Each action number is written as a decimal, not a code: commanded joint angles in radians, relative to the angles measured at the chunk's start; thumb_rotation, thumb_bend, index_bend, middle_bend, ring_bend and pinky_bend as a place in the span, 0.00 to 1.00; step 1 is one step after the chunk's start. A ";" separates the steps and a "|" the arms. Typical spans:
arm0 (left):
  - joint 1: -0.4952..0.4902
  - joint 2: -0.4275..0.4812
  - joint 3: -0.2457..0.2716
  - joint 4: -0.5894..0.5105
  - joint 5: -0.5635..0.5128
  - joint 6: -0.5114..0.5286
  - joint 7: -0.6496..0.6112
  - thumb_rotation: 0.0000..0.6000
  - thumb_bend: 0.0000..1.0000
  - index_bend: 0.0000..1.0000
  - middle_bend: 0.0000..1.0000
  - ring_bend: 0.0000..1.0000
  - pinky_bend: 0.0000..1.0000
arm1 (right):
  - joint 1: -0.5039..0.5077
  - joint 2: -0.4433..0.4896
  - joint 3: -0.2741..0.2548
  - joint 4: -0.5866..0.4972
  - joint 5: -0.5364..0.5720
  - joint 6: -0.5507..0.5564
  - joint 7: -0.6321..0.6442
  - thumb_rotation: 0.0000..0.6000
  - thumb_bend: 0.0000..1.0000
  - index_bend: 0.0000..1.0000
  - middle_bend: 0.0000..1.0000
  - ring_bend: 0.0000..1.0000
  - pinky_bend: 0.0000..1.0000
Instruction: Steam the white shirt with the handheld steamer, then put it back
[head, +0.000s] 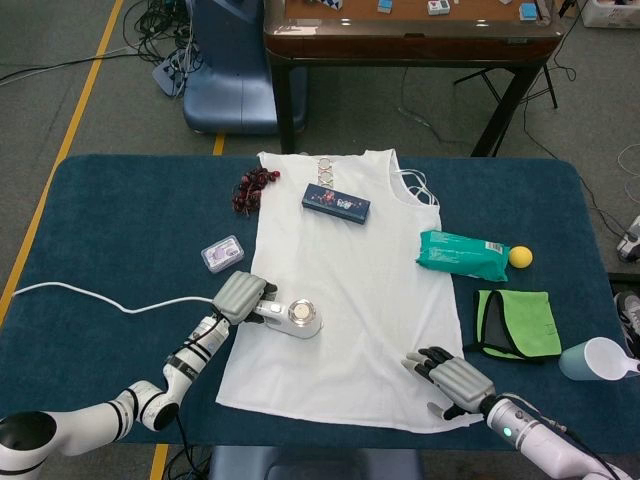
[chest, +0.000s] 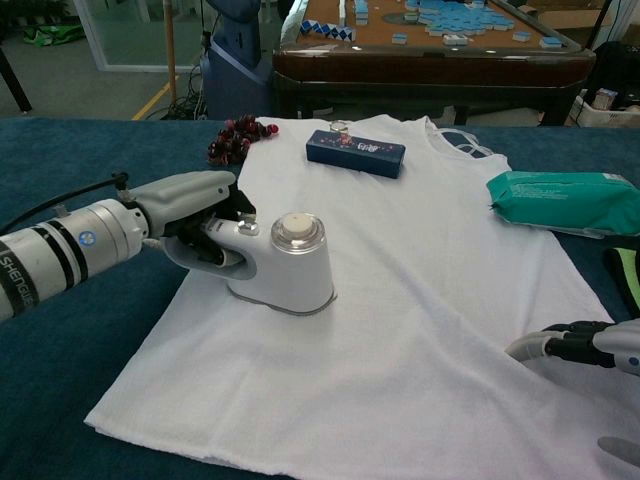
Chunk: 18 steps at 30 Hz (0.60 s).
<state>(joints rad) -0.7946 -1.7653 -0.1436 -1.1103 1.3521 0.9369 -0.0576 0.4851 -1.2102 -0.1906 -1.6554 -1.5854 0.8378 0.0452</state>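
From the head view, our left hand (head: 242, 296) grips the steamer (head: 298, 317), flat on the white shirt (head: 350, 300). Our right hand (head: 452, 380) rests open on the hem.

From the chest view, the shirt edge sits right under the steamer (chest: 282, 264), so dragging it sideways could bunch the cloth.

Glossy white plastic steamer (chest: 285, 262) on matt cloth shirt (chest: 420, 290) over napped blue tablecloth (head: 130, 215).

Bare white shirt (head: 380, 310) is left open between steamer (head: 298, 318) and right hand (head: 452, 380); the collar end is blocked by a blue box (head: 336, 203).
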 joint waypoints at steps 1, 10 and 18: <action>0.017 0.032 0.019 -0.042 0.008 0.006 0.022 1.00 0.24 0.88 0.81 0.67 0.72 | -0.001 0.001 -0.001 -0.001 -0.001 0.002 0.000 1.00 0.41 0.00 0.09 0.00 0.00; 0.051 0.102 0.052 -0.135 0.029 0.024 0.041 1.00 0.24 0.88 0.81 0.67 0.72 | 0.002 0.000 -0.004 -0.004 -0.006 0.001 0.001 1.00 0.41 0.00 0.09 0.00 0.00; 0.074 0.151 0.079 -0.189 0.044 0.028 0.050 1.00 0.24 0.88 0.81 0.67 0.72 | 0.003 0.000 -0.008 -0.008 -0.008 0.000 -0.003 1.00 0.41 0.00 0.09 0.00 0.00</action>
<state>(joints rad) -0.7236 -1.6189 -0.0682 -1.2949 1.3937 0.9641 -0.0083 0.4886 -1.2099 -0.1984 -1.6631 -1.5938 0.8379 0.0422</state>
